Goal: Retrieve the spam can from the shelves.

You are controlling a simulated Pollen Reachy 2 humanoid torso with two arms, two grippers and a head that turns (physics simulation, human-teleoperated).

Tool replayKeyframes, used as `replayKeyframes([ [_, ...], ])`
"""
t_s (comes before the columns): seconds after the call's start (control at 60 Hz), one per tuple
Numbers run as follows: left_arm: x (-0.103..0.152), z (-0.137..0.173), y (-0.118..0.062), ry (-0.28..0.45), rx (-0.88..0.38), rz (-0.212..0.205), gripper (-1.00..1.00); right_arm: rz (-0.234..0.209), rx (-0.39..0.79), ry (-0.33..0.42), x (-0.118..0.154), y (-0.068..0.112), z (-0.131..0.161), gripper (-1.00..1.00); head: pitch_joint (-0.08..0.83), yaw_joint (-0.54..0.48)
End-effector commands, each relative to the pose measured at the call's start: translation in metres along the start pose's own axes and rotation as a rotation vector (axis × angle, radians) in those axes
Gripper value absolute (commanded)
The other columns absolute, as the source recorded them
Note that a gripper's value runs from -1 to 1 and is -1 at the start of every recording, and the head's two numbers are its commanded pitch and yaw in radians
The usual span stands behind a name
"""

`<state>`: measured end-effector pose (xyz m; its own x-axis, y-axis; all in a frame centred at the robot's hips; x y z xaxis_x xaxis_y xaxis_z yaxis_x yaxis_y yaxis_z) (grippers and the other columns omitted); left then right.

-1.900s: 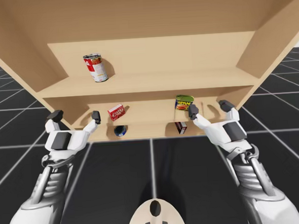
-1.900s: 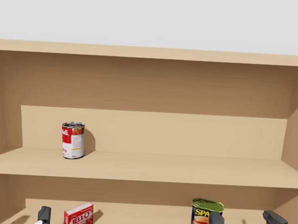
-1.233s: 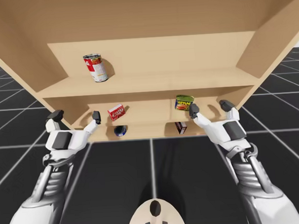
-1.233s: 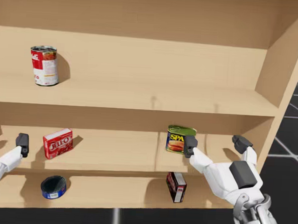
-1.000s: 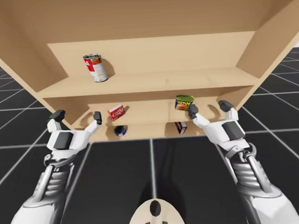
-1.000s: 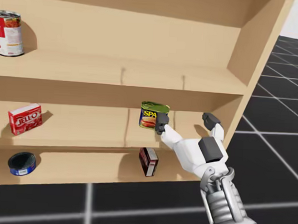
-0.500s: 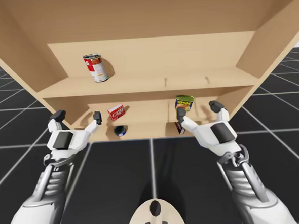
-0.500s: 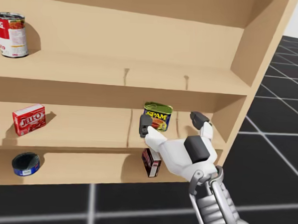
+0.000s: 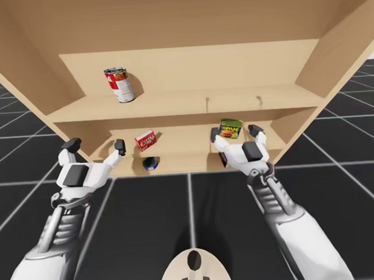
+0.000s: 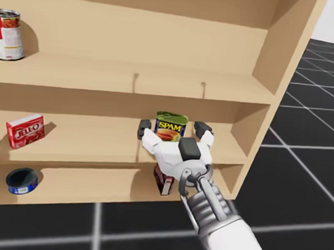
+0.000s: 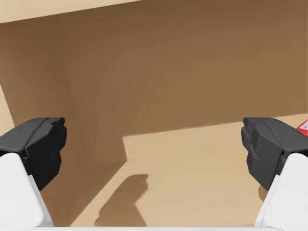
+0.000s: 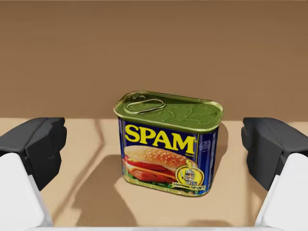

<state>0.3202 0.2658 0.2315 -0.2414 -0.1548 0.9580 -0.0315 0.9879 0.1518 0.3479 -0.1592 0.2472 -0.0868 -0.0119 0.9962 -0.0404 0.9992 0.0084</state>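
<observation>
On the middle shelf [image 9: 181, 140], right of centre, you find the spam can [image 12: 168, 142] standing upright on bare board. The right arm comes in from the near right and extends straight forward to it, wrist level, with the right gripper [image 10: 173, 128] aimed squarely at the can's front face. Its fingers stand wide apart and grip nothing. From the right wrist view the can sits ahead of the gripper, centred on the gap, with board showing between each finger and the can's sides; neither finger touches it.

Note the limits. The upper shelf board [image 10: 102, 77] runs well above the can's lid. The side wall [image 10: 282, 58] of the shelves [image 9: 17, 68] closes the bay to the right, with an open stretch of board between it and the can. The red box [image 9: 146, 140] lies well apart to the left on the same shelf. A dark red box [image 10: 163, 183] stands on the lower shelf, under the right wrist.

The left arm reaches toward the left end of the middle shelf. The left gripper [image 9: 96, 145] is likewise spread wide, holding nothing, facing the shelf's far left corner.
</observation>
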Motion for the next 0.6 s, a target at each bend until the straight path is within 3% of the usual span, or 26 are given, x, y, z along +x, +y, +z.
replayKeyframes([
  [0.017,0.0,0.0,0.0,0.001,-0.002,0.004,-1.0,-0.102,-0.027,0.066,-0.016,0.029,-0.016,-1.0,0.403,-0.25],
  [0.283,0.0,0.0,0.001,0.0,-0.002,0.006,-1.0,-0.078,-0.055,0.085,-0.025,0.029,-0.049,-1.0,0.41,-0.25],
  [0.467,0.0,0.0,0.0,0.002,-0.006,0.005,-1.0,-0.027,-0.036,0.112,-0.033,0.03,-0.066,-1.0,0.414,-0.25],
  [0.5,0.0,0.001,0.0,0.002,-0.006,0.005,-1.0,-0.004,-0.052,0.102,-0.035,0.03,-0.065,-0.59,0.415,-0.25],
  [0.517,0.0,0.001,0.0,0.002,-0.006,0.005,-1.0,0.004,-0.059,0.095,-0.036,0.031,-0.065,0.04,0.415,-0.25],
  [0.533,0.0,0.001,0.0,0.002,-0.007,0.005,-1.0,0.004,-0.052,0.095,-0.038,0.03,-0.064,1.0,0.416,-0.25],
  [0.6,-0.001,0.001,0.0,0.003,-0.008,0.004,-1.0,-0.014,-0.059,0.112,-0.039,0.028,-0.063,1.0,0.418,-0.25],
])
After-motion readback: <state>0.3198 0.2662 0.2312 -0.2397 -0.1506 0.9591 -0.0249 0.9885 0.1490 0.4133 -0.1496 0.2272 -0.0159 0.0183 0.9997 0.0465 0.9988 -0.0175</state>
